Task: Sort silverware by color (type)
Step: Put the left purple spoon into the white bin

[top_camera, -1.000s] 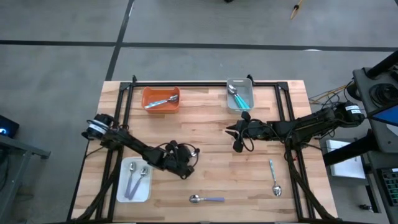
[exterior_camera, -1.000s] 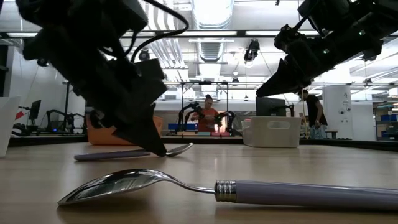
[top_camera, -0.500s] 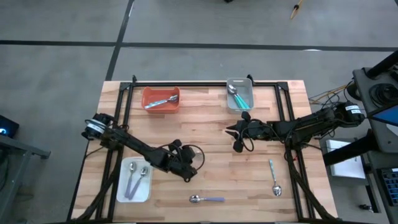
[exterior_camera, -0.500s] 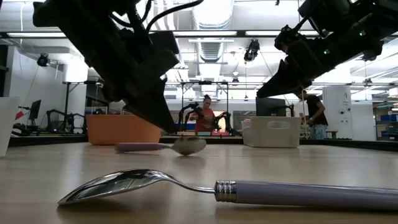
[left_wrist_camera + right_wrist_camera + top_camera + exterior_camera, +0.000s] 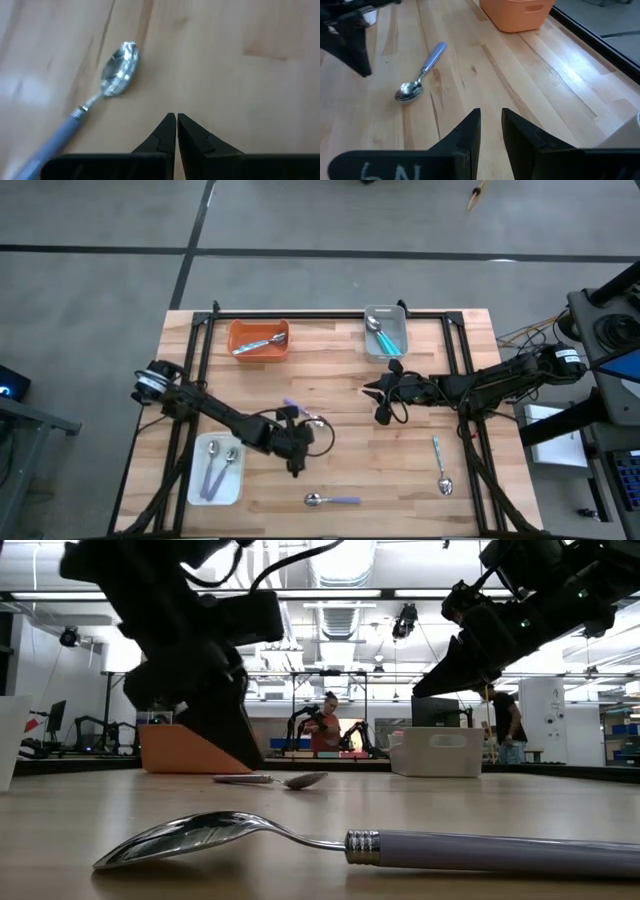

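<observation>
Purple-handled spoon (image 5: 303,414) lies flat on the wood table (image 5: 330,370), near the middle, w/ nothing holding it. In my left wrist cam I see its shiny bowl (image 5: 119,75) and the handle running off to one side. The low cam shows it (image 5: 270,779) lying on the table past the big spoon up front.

Left gripper (image 5: 294,467) is just beside that spoon, on the near side. Its fingers (image 5: 165,131) are pressed tight together, w/ nothing between them. The tips point down at bare wood, apart from the spoon.

A 2nd purple spoon (image 5: 333,500) lies near the front edge of the table; it fills the front of the low cam (image 5: 330,837). A teal-handled spoon (image 5: 441,467) lies on the right side, also near the front.

White tray (image 5: 198,482) at front left has 2 purple spoons (image 5: 218,468) in it. Orange tray (image 5: 240,330) at back left has 1 silver spoon (image 5: 259,344). Grey tray (image 5: 402,340) at the back, right of middle, has teal spoons (image 5: 385,335) in it.

Right gripper (image 5: 381,417) hangs over the table right of middle, well apart from all the loose spoons. Its fingers (image 5: 469,129) have a small gap and hold nothing.

Far back in the room, a person (image 5: 326,725) sits by other robot arms.
</observation>
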